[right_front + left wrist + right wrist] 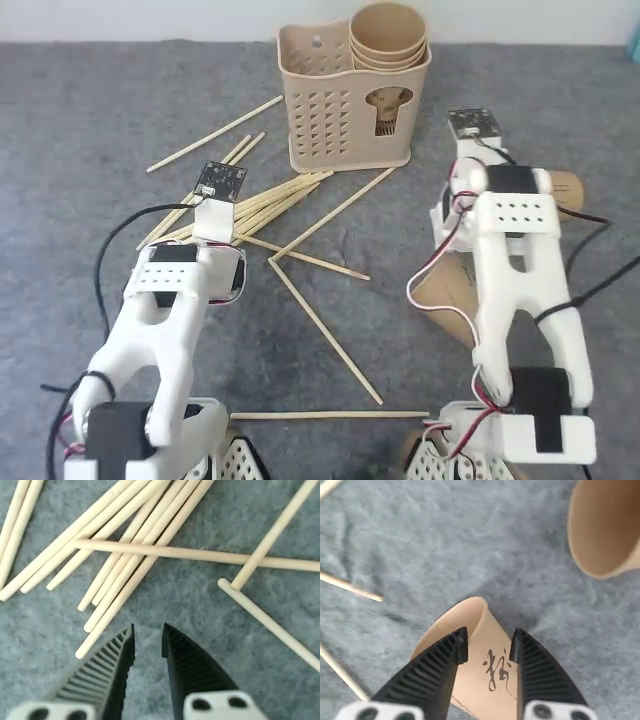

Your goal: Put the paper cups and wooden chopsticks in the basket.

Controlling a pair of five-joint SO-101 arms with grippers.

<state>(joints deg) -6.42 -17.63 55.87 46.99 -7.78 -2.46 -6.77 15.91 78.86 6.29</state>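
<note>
Fingers [435, 670] of the right gripper [488, 642] stand apart, one on each side of a lying cup [480, 625] near its rim. Cannot tell whether the pads touch it. Left gripper [148, 630]: fingers [112, 665] slightly apart, nothing between them, tips low over the mat, just beside the near ends of a fan of chopsticks [135, 565].

Grey mat [90, 110]: fuzzy, covers the table.

Left arm [160, 330] and right arm [520, 290]: white, side by side, reaching in from the near edge.

Basket [330, 120]: beige plastic, upright at the far middle of the mat. Walls pierced with rows of small slots, plus one larger shaped cut-out in the front wall. Stacked cups [388, 35] sit nested in its right-hand part, mouths up, rims above the basket's edge. Tan paper.

Lying cup: tan, on its side on the mat under the right arm, dark print on its wall. Second loose cup [567, 190]: same tan, also on its side, just right of the right arm's wrist. The right wrist view shows its open mouth.

Chopsticks: pale, round, plain wood; those seen lie on the mat. The fan lies between the left gripper and the basket. Loose sticks: one left of the basket [215, 133], a few crossing mid-mat between the arms [325, 320], one along the near edge between the arm bases [330, 414].
</note>
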